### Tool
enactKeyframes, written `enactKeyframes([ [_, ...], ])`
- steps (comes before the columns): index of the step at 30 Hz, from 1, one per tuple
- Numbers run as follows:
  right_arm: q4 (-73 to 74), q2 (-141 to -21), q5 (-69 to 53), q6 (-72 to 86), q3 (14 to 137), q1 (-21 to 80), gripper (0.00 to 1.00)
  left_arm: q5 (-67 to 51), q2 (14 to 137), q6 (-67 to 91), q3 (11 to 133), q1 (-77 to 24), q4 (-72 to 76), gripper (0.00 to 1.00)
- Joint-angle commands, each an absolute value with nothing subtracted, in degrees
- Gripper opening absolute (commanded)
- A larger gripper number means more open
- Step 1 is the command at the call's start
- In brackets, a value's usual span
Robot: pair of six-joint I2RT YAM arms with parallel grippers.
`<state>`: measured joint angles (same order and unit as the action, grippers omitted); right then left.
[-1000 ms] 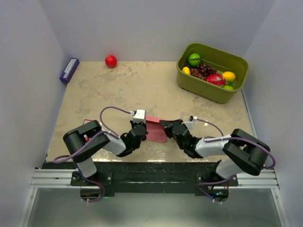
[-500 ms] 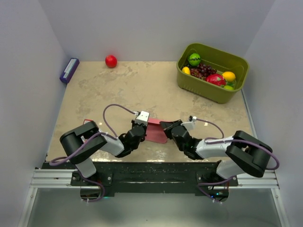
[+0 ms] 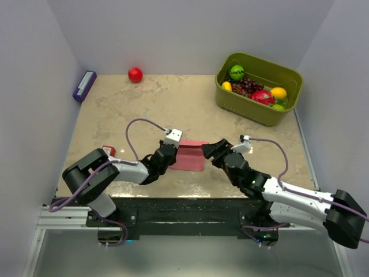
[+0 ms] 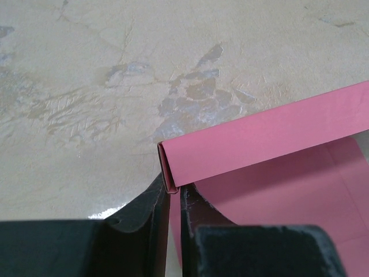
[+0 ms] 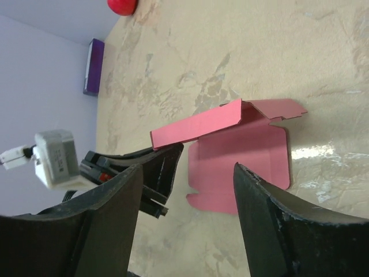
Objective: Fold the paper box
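**Fig. – Pink blank pinched at one corner, one flap raised**

Paper box [image 3: 187, 157] [image 4: 265, 138] [image 5: 242, 156]: pink card blank, lying on the table [image 3: 173, 109] near its front edge, approx. mid-width. Base panel flat; one long flap creased up and leaning over the panel. Notched tabs show on the edge seen in the right wrist view.

Left pincer [image 3: 170, 157] [image 4: 174, 199]: at the box's left end, narrow, fingers clamped on the folded corner where flap meets panel.

Right pincer [image 3: 211, 151] [image 5: 187, 170]: just right of the box, fingers spread wide, nothing between them; contact w/ the box's right edge cannot be told.

Other items, all ref. the box:
- Green basket [image 3: 286, 112] w/ assorted fruit: beyond and to the right, well apart.
- Red ball [image 3: 135, 74]: beyond and to the left, at the back wall.
- Purple block [image 3: 84, 85]: further left than the ball, against the side wall.
- Small red item [image 3: 108, 150]: left of the box, partly hidden by the left arm.
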<state>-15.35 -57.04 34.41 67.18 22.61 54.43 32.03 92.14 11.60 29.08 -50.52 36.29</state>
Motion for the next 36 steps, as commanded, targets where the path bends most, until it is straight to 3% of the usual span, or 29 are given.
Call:
enactKeyframes([
  [1, -5.5, -49.6, 37.2, 57.8, 20.7, 54.3, 0.74, 23.7, 90.1, 12.7, 29.6, -47.7, 28.7, 0.0],
  [4, -5.4, -44.3, 38.4, 52.0, 17.3, 52.5, 0.84, 20.4, 88.5, 12.0, 29.4, -46.2, 27.6, 0.0],
  [9, -5.8, -47.4, 36.0, 42.6, 19.1, 49.0, 0.86, 12.2, 86.1, 11.0, 29.8, -42.8, 25.3, 0.0],
  [16, -14.3, -56.9, 30.4, 32.6, 20.9, 49.0, 0.75, 5.5, 84.7, 11.0, 31.9, -40.1, 19.9, 0.0],
  [27, -20.4, -62.4, 26.7, 25.2, 21.0, 49.1, 0.72, 4.0, 86.3, 10.9, 34.2, -39.3, 16.8, 0.0],
  [36, -24.0, -67.5, 29.3, 24.6, 22.6, 51.8, 0.63, 3.3, 87.5, 11.1, 35.8, -39.0, 16.0, 0.0],
])
